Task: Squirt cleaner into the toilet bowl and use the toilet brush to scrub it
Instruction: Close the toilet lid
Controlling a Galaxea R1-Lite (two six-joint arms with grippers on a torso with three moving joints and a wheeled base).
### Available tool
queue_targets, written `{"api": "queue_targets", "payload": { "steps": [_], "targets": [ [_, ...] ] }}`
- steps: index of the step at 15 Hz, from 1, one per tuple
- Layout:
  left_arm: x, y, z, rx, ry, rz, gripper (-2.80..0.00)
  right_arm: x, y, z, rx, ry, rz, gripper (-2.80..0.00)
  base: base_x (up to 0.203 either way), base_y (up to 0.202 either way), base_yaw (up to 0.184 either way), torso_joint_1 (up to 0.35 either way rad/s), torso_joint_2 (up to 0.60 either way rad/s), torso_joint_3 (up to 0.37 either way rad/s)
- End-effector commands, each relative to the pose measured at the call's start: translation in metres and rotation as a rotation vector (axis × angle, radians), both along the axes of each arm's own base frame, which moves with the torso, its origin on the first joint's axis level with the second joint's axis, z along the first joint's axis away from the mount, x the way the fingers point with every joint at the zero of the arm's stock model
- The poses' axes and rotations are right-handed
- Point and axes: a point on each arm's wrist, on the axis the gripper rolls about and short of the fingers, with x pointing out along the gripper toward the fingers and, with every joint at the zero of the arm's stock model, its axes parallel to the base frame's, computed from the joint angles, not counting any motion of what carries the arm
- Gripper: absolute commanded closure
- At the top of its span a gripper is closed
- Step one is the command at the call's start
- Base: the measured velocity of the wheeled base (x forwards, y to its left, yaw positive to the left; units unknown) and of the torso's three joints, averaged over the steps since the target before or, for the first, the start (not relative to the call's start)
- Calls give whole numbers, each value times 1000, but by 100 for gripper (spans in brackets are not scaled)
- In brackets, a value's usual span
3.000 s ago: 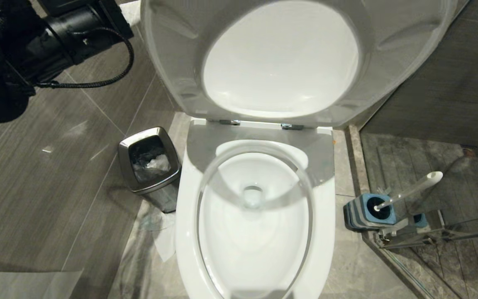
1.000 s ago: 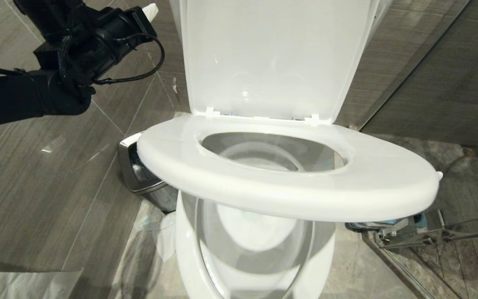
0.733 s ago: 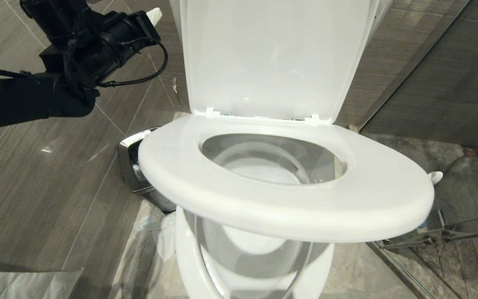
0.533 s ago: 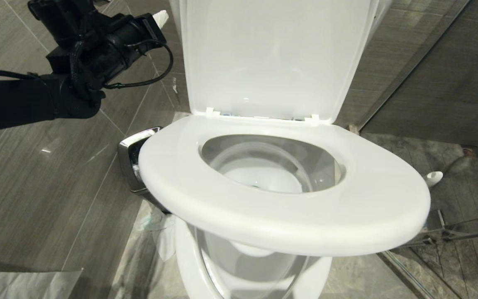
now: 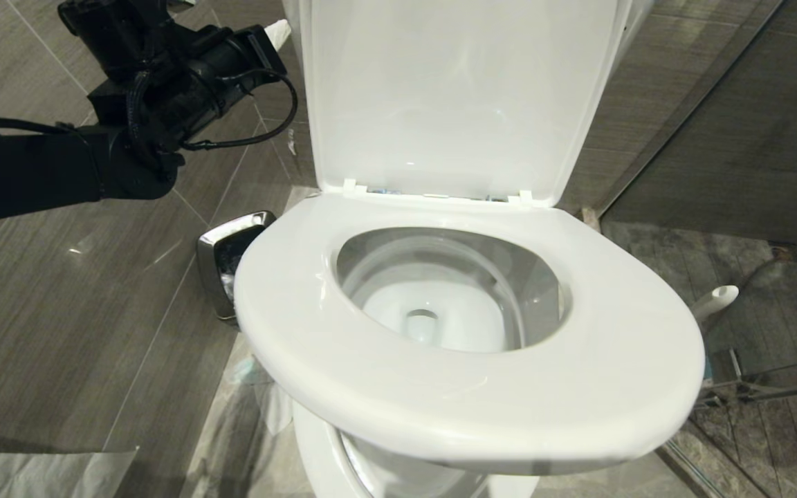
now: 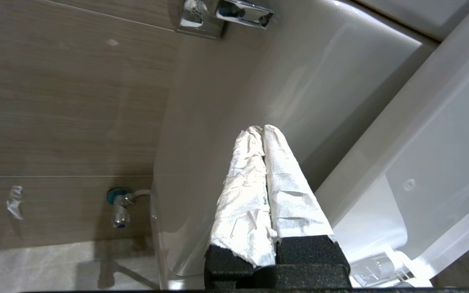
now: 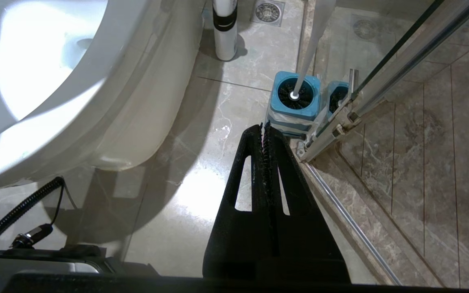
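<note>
Left wrist view: the left gripper, its paper-wrapped fingers pressed together on nothing, hangs beside the tank of the toilet bowl, near the upright lid. Head view: the same gripper sits high at the lid's left edge, clear of the seat, which appears part-way down over the bowl. A steel waste bin stands just beside the bowl on the left. Right wrist view: the right gripper, jaws closed and empty, hangs low near the floor, pointing toward the toilet brush, which stands in its blue-topped holder against the glass partition. A white bottle stands behind the bowl. Judged from these positions, neither squirting nor scrubbing has begun: the brush is untouched and no cleaner is visible in the basin.
</note>
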Motion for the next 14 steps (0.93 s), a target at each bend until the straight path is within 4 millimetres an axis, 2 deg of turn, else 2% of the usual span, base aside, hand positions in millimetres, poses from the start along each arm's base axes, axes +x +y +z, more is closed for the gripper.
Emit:
{"api": "queue_targets", "payload": {
  "steps": [1,9,14],
  "targets": [
    [1,-2,-2,-2,5,-12,0,0,0,0,-1,1,1,0,0,0,0,0,0,0],
    [9,-13,-16,48,20,-85,0,0,0,0,-1,3,1,0,0,0,0,0,0,0],
    [2,-15,-10,98,-10,-202,0,0,0,0,-1,1,1,0,0,0,0,0,0,0]
  ]
}}
